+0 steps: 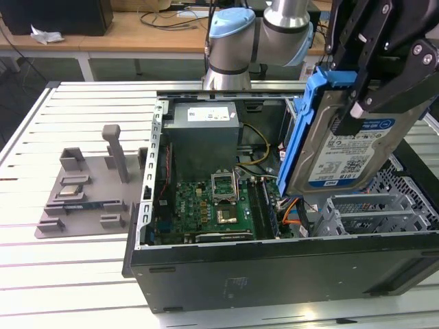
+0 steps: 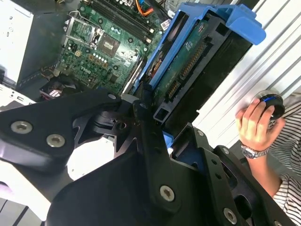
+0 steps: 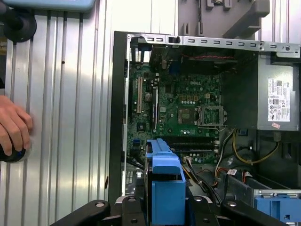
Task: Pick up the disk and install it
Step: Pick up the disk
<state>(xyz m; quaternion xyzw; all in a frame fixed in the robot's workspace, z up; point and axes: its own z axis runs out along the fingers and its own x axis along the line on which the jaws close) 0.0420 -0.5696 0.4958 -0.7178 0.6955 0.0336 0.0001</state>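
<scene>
The disk (image 1: pixel 346 154) is a silver-grey drive with a white, blue-striped label and blue side rails. It hangs steeply tilted above the open computer case (image 1: pixel 274 264), on the exterior view's right side. My black gripper (image 1: pixel 360 92) is shut on its upper end. The second wrist view shows the disk's green circuit side (image 2: pixel 188 61) clamped between the fingers (image 2: pixel 150 136). In the first wrist view its blue rail (image 3: pixel 164 179) stands edge-on over the case interior.
Inside the case lie the motherboard (image 1: pixel 212 205), the grey power supply (image 1: pixel 206 133), loose cables (image 3: pixel 235 155) and a metal drive cage (image 1: pixel 363 205). A grey fixture plate (image 1: pixel 82 195) sits on the slatted table at the exterior view's left. A person's hand (image 2: pixel 254 125) rests beside the case.
</scene>
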